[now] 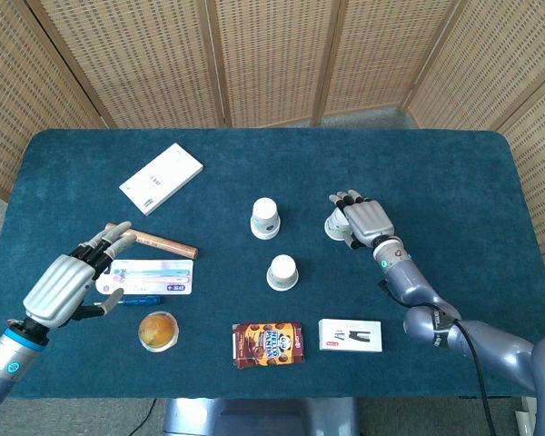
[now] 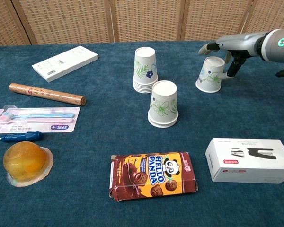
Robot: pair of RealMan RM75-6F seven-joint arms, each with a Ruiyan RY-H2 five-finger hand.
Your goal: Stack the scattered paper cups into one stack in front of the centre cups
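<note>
Hovering over the lone upside-down paper cup [image 2: 210,74] right of the centre cups [image 2: 145,70], the right hand [image 1: 364,218] was spread, gripping nothing. Flimsy, crushable thing; I'd pinch its sidewalls gently.

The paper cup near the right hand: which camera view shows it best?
The chest view: the paper cup shows its whole printed side, upside down, under the right hand. In the head view the hand covers most of it.

White leaf-print cups [image 2: 163,105], blue cloth [image 2: 104,142].
</note>
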